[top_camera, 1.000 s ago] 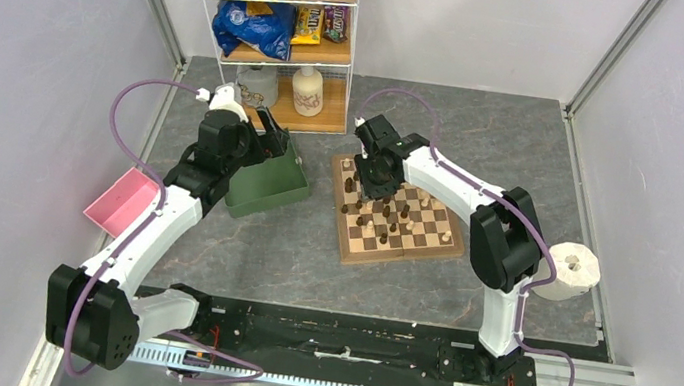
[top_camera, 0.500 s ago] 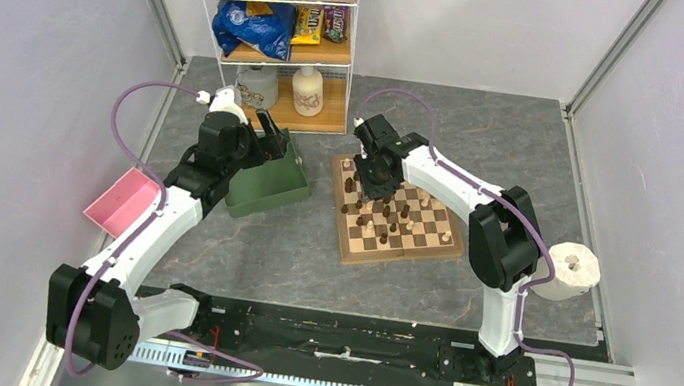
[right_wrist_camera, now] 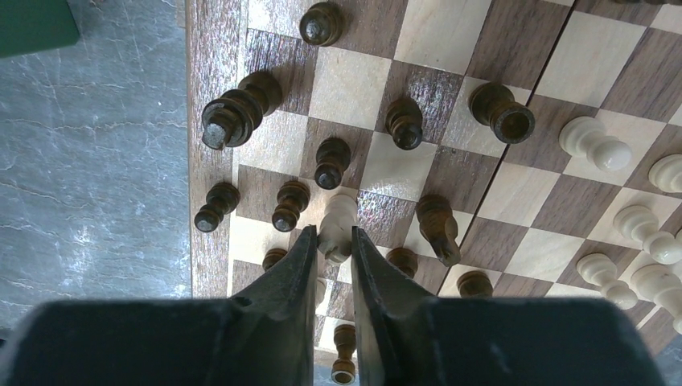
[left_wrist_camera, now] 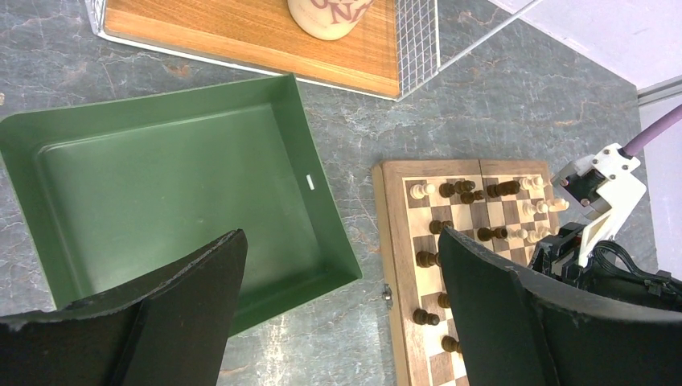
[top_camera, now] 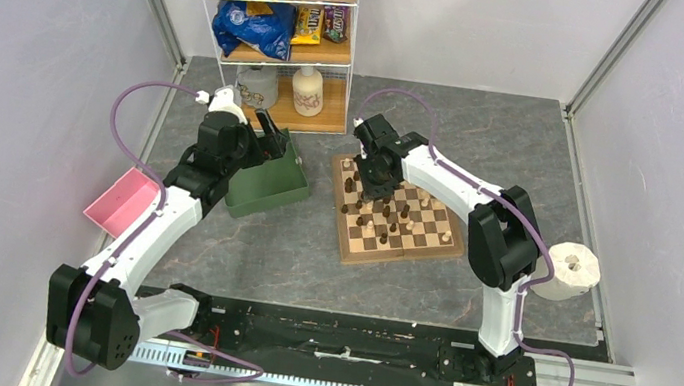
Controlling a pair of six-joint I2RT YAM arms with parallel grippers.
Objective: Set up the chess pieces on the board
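The board (top_camera: 354, 252) lies right of centre, with dark and cream chess pieces scattered over it. My right gripper (right_wrist_camera: 334, 241) hangs low over the board's left part (right_wrist_camera: 213, 72), and its fingers (right_wrist_camera: 301, 257) are shut on an upright cream piece (right_wrist_camera: 338, 221). Dark pieces (right_wrist_camera: 332, 161) stand close around it, and one dark piece (right_wrist_camera: 238, 106) stands upright near the border. More cream pieces (right_wrist_camera: 595, 145) stand to the right. My left gripper (left_wrist_camera: 339, 237) is wide open and holds nothing. It hovers over the far end of the green tray (left_wrist_camera: 161, 185), beside the board's left edge (left_wrist_camera: 388, 241).
A wire shelf (top_camera: 280, 33) with bottles and snack bags stands at the back. A pink bin (top_camera: 119, 202) sits at the left, and a white roll (top_camera: 571, 271) at the right. The green tray (top_camera: 268, 188) lies just left of the board.
The right gripper's jaws have narrowed onto the cream piece. Both arms have hardly shifted, and the left gripper stays wide open.
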